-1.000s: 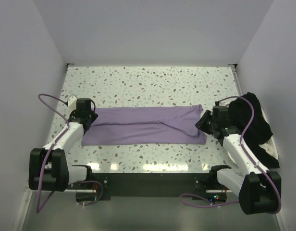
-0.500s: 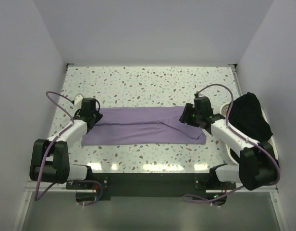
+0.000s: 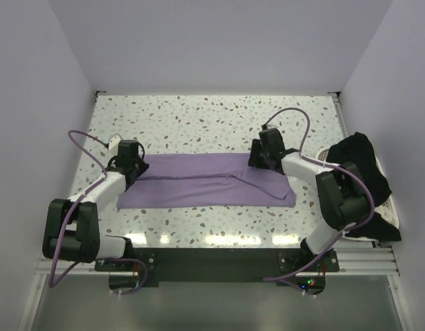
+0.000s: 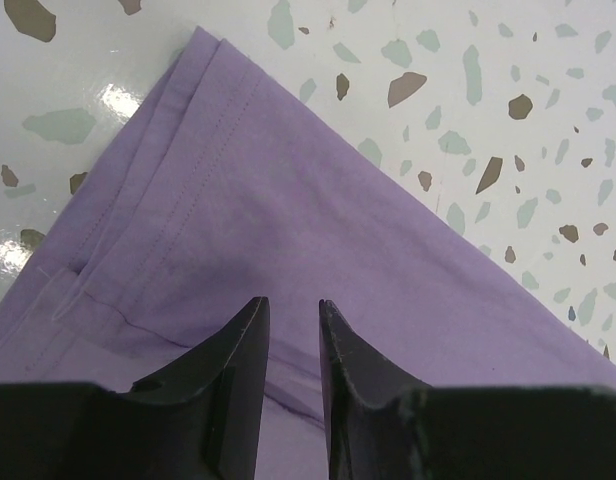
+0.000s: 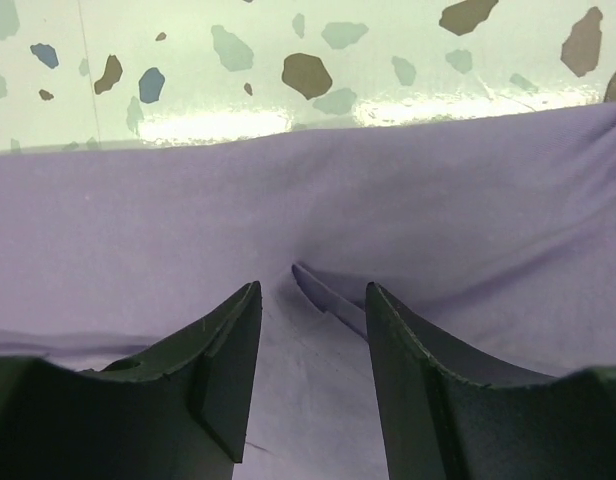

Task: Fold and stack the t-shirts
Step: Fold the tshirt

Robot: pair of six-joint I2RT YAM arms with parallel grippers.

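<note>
— Purple t-shirt (image 3: pixel 205 181), where's it at?
— Flat on the table (image 3: pixel 199 117), folded into a long strip across the middle. Black t-shirt (image 3: pixel 368 176) is bunched up at the right edge, apart from it.
— L gripper (image 4: pixel 293 305)?
— Low over the strip's far left corner, jaws just a crack apart, nothing btwn them.
— R gripper (image 5: pixel 313 290)?
— Over the strip's right half, jaws wider apart, small crease btwn the tips, not pinched.

Speckled terrazzo table (image 3: pixel 212 117), pale walls (image 3: pixel 219 41)
</note>
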